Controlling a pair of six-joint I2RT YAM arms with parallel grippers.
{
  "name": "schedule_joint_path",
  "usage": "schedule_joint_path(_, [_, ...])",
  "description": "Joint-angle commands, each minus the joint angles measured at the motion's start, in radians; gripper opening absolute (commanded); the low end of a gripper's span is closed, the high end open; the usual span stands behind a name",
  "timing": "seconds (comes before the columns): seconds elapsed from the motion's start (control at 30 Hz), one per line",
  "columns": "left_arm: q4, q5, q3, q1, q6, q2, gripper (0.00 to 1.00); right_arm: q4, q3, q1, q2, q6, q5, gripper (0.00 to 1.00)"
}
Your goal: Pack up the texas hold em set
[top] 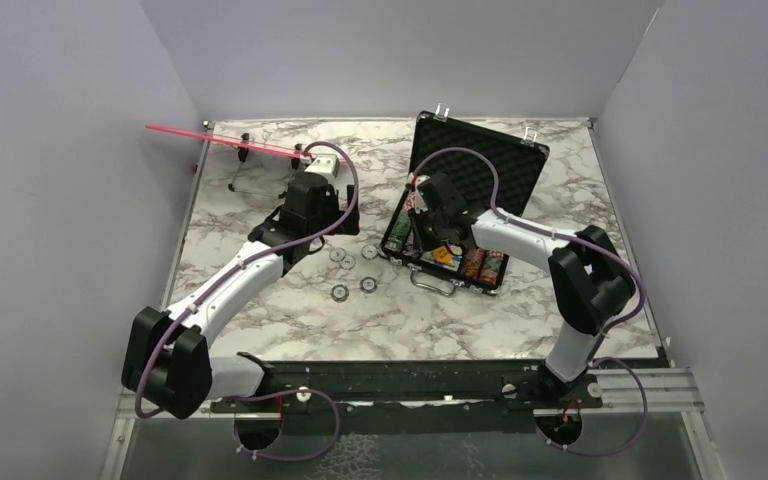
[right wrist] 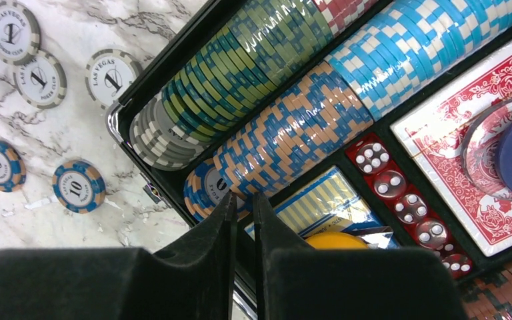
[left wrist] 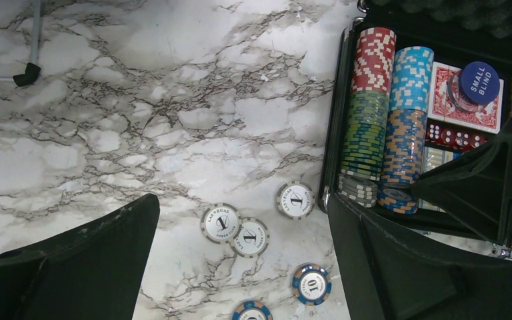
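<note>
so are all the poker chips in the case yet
No, three white chips and two blue 10 chips lie on the marble table beside the open briefcase.

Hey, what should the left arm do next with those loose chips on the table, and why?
Probably lower the open left gripper onto the middle white chip below it and close: it hovers with jaws wide above five loose chips on the marble table, outside the open briefcase.

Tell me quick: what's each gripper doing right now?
Left gripper: open, holding nothing.
Right gripper: almost closed, nothing visible in it.
</note>
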Motion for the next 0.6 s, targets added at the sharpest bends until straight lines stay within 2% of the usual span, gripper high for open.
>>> schedule_joint_path(0.0, [-0.015, 0.002, 0.008, 0.008, -0.019, -0.004, 0.99, 0.013, 0.012, 0.007, 0.038, -0.023, 0.029, 0.14])
schedule_joint_path(0.17, [-0.023, 0.014, 0.015, 0.01, -0.017, 0.021, 0.99, -0.022, 0.014, 0.009, 0.061, -0.035, 0.058, 0.12])
schedule_joint_path(0.27, [-0.023, 0.02, 0.016, 0.011, -0.02, 0.026, 0.99, -0.047, 0.029, 0.009, 0.042, -0.03, 0.054, 0.14])
schedule_joint_path(0.43, [-0.031, 0.022, 0.026, 0.015, -0.021, 0.022, 0.99, -0.11, 0.087, 0.012, -0.043, 0.019, 0.045, 0.34])
schedule_joint_path(0.57, [-0.06, 0.017, 0.032, 0.044, -0.062, 0.008, 0.99, -0.17, 0.137, 0.029, -0.067, 0.047, 0.039, 0.43])
